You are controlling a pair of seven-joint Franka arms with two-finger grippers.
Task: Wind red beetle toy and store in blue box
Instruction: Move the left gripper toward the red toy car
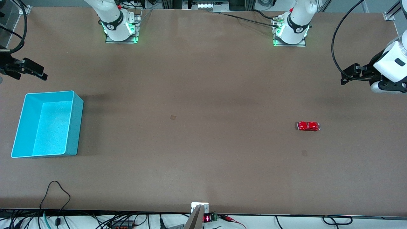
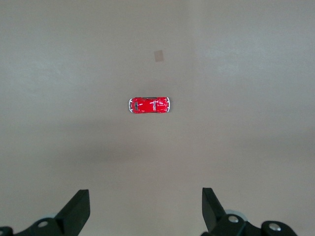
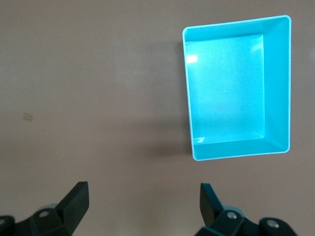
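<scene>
We see the red beetle toy sitting on its wheels on the brown bench at centre right of the front view, toward the left arm's end. The blue box stands at the frame's lower left, toward the right arm's end, well apart from the toy, with nothing inside it.

The left gripper hangs at the frame's right edge over bare bench, fingers spread wide and holding nothing. In its own wrist view the toy lies in mid-frame with the gripper low in the picture.

The right gripper hovers at the upper left edge of the front view (just above the box in the frame), fingers spread likewise. Its wrist view shows the box at upper right.
</scene>
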